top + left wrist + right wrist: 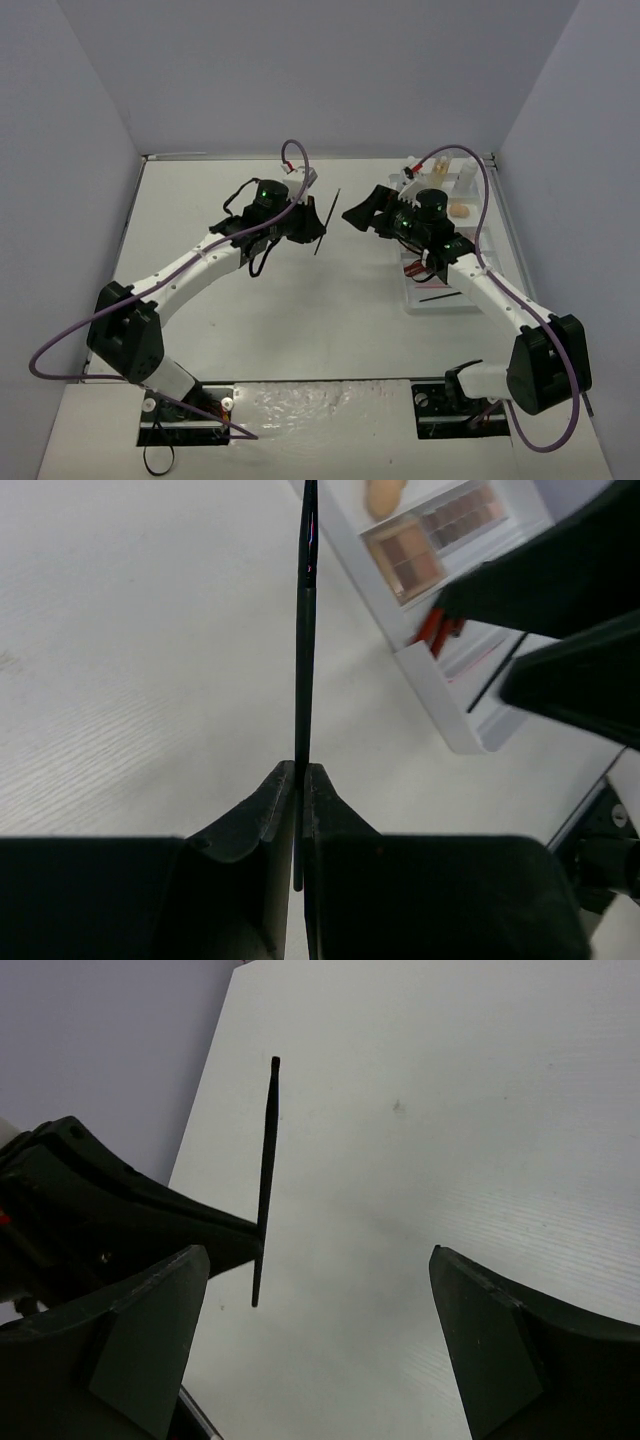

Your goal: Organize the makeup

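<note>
My left gripper (316, 226) (300, 770) is shut on a thin black makeup brush (327, 222) (305, 630) (266, 1160), held in the air above the middle of the table. My right gripper (358, 214) (320, 1255) faces it from the right, jaws wide open and empty, the brush just left of its gap. At the right stands the white compartmented tray (412, 300) (440, 715). In it lie an eyeshadow palette (430, 540), a beige sponge (460, 210) (383, 495), red lip tubes (415, 268) (435, 630) and another thin brush (440, 297) (497, 675).
A small bottle (440, 170) stands at the tray's far end near the back right corner. Grey walls close the table on three sides. Purple cables loop over both arms. The right gripper's dark fingers (560, 590) hang over the tray in the left wrist view.
</note>
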`<state>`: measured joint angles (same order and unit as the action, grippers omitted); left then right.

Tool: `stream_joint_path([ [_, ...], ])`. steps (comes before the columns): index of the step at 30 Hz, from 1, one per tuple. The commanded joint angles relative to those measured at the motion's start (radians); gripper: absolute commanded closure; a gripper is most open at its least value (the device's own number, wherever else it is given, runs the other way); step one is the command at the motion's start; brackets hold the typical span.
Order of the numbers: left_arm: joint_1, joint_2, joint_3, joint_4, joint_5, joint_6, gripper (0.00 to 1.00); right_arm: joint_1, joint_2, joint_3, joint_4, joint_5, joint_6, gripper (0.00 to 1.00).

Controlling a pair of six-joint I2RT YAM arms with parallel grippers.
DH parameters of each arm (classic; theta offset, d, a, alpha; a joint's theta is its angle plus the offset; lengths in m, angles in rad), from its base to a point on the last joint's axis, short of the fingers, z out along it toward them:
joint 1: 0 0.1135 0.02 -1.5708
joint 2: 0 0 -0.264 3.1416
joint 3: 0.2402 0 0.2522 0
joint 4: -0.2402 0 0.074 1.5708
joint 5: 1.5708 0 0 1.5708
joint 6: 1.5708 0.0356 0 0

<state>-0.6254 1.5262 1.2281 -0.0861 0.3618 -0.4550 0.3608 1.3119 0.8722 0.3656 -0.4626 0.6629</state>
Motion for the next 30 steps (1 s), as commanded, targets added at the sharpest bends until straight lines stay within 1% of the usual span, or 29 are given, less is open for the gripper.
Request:
stream_joint_path([
  [1,-0.033,-0.043,0.004,0.129,0.046,-0.056,1.00,0.029,0.024,0.074,0.144,-0.011,0.022,0.20],
  [3,-0.045,-0.047,0.004,0.140,0.049,-0.059,1.00,0.032,0.031,0.076,0.152,-0.001,0.023,0.24],
  [8,-0.058,-0.049,0.006,0.162,0.061,-0.066,1.00,0.044,0.049,0.081,0.159,-0.001,0.028,0.36],
  [10,-0.060,-0.048,0.010,0.168,0.057,-0.071,1.00,0.048,0.052,0.078,0.159,0.000,0.029,0.43],
  [16,-0.060,-0.034,0.025,0.178,0.076,-0.086,1.00,0.057,0.055,0.064,0.144,0.001,0.027,0.56],
  [17,-0.060,-0.033,0.025,0.179,0.078,-0.088,1.00,0.059,0.051,0.060,0.141,0.002,0.027,0.61],
  [19,-0.060,-0.027,0.027,0.181,0.083,-0.090,1.00,0.061,0.041,0.051,0.137,0.008,0.027,0.75],
  [20,-0.060,-0.025,0.027,0.178,0.084,-0.090,1.00,0.060,0.038,0.050,0.131,0.021,0.023,0.78],
  [22,-0.062,-0.017,0.030,0.168,0.084,-0.089,1.00,0.059,0.028,0.050,0.099,0.039,0.012,0.91],
  [25,-0.060,-0.012,0.033,0.155,0.081,-0.082,0.99,0.058,0.009,0.047,0.062,0.076,-0.005,1.00],
  [27,-0.060,-0.012,0.034,0.143,0.075,-0.073,0.96,0.058,-0.011,0.040,0.050,0.098,-0.008,1.00],
  [30,-0.060,-0.015,0.039,0.106,0.056,-0.034,0.78,0.054,-0.040,0.017,0.031,0.149,0.004,1.00],
])
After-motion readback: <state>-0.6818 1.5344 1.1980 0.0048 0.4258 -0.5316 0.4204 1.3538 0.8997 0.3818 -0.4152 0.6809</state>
